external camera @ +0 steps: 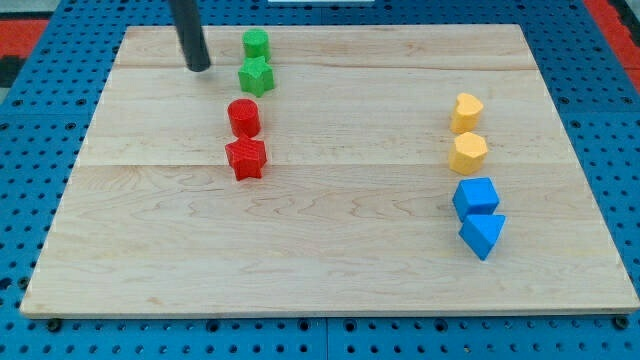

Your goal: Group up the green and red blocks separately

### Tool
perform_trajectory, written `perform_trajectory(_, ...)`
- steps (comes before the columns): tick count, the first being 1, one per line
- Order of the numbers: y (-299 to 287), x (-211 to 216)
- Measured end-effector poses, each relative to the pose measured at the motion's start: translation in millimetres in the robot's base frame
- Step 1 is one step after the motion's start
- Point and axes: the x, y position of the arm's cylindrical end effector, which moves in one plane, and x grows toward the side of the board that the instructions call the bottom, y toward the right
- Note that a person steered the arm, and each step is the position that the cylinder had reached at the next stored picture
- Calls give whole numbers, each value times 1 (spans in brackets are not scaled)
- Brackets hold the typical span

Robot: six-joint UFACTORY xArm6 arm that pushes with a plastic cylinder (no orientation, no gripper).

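A green cylinder (256, 44) and a green star block (256, 75) sit close together near the view's top, left of centre. Just below them a red cylinder (243, 117) and a red star block (246, 158) sit close together. The four form a short column. My tip (199, 67) rests on the board to the left of the green star block, a small gap away and touching no block.
A yellow heart block (466, 112) and a yellow hexagon block (467, 153) sit at the view's right, with a blue cube (476, 196) and a blue triangle block (483, 235) below them. The wooden board (330, 270) lies on a blue pegboard.
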Motion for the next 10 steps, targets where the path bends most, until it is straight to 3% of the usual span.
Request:
perform_trajectory(2,44,57)
perform_trajectory(3,65,60)
perform_trajectory(5,78,111)
perform_trajectory(6,115,66)
perform_trajectory(7,114,8)
perform_trajectory(9,146,69)
perform_trajectory(10,95,68)
